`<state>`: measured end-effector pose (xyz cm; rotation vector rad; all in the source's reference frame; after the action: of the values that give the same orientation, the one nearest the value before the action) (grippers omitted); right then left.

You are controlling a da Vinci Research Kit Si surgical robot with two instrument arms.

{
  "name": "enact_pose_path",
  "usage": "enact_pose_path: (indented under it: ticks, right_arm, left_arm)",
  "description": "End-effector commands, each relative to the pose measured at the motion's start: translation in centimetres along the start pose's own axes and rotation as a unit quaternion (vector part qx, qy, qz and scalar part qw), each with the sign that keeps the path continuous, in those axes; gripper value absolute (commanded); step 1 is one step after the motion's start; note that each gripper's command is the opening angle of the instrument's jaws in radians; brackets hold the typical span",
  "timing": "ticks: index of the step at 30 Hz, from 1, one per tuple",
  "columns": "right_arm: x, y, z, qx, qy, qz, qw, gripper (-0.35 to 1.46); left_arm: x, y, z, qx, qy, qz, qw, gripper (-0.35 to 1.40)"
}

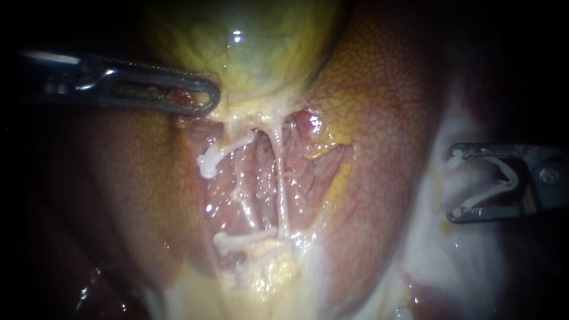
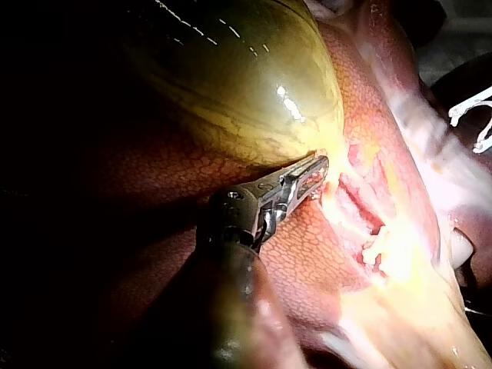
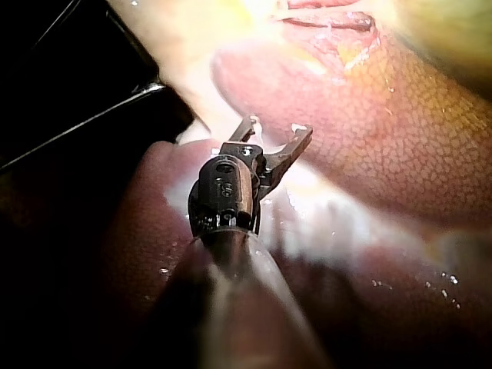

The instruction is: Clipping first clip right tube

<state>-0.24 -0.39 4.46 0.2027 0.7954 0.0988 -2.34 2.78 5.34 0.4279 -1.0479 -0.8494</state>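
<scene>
Jaws of the right instrument (image 1: pixel 455 182) stand wide around a white clip (image 1: pixel 502 178) touching both, well apart from the right tube (image 1: pixel 282 195), while the left instrument (image 1: pixel 204 98) is clamped on the gallbladder (image 1: pixel 255 53).

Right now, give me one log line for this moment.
left instrument: jaws shut on gallbladder | right instrument: clip held between wide jaws, away from right tube | right tube: no clip on it yet

Thin pale right tube (image 1: pixel 282 195), taut, upright
</scene>
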Motion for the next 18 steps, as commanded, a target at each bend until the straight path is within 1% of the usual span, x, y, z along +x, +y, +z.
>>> enact_pose_path:
  ticks: [1, 5, 8, 10, 11, 12, 14, 16, 17, 18]
  right_arm:
    - [0.0, 0.0, 0.0, 0.0, 0.0, 0.0, 1.0, 0.5]
    - [0.0, 0.0, 0.01, 0.0, 0.0, 0.0, 1.0, 0.5]
    - [0.0, 0.0, 0.01, 0.0, 0.0, 0.0, 1.0, 0.5]
    - [0.0, 0.0, 0.01, 0.0, 0.0, 0.0, 1.0, 0.5]
    - [0.0, 0.0, 0.01, 0.0, 0.0, 0.0, 1.0, 0.5]
    - [0.0, 0.0, 0.01, 0.0, 0.0, 0.0, 1.0, 0.5]
    - [0.0, 0.0, 0.01, 0.0, 0.0, 0.0, 1.0, 0.5]
    - [0.0, 0.0, 0.01, 0.0, 0.0, 0.001, 1.0, 0.5]
    - [0.01, 0.0, 0.01, 0.0, 0.0, 0.001, 1.0, 0.5]
    - [0.01, 0.0, 0.02, -0.001, 0.0, 0.001, 1.0, 0.5]
  left_arm:
    - [0.0, 0.0, 0.0, 0.0, 0.0, 0.0, 1.0, -0.35]
    - [-0.01, 0.0, -0.01, 0.001, 0.0, 0.0, 1.0, -0.35]
    - [-0.05, 0.0, -0.08, 0.003, 0.001, -0.001, 1.0, -0.35]
    - [-0.11, 0.01, -0.17, 0.008, 0.003, -0.003, 1.0, -0.35]
    - [-0.17, 0.02, -0.27, 0.005, 0.003, -0.004, 1.0, -0.35]
    - [-0.18, 0.02, -0.29, 0.004, 0.003, -0.005, 1.0, -0.35]
    - [-0.3, 0.04, -0.45, -0.003, 0.003, -0.008, 1.0, -0.35]
    - [-0.4, 0.06, -0.6, -0.009, -0.002, -0.011, 0.9999, -0.35]
    - [-0.44, 0.07, -0.66, -0.01, -0.005, -0.016, 0.9998, -0.35]
    - [-0.47, 0.07, -0.69, -0.011, -0.006, -0.014, 0.9998, -0.35]
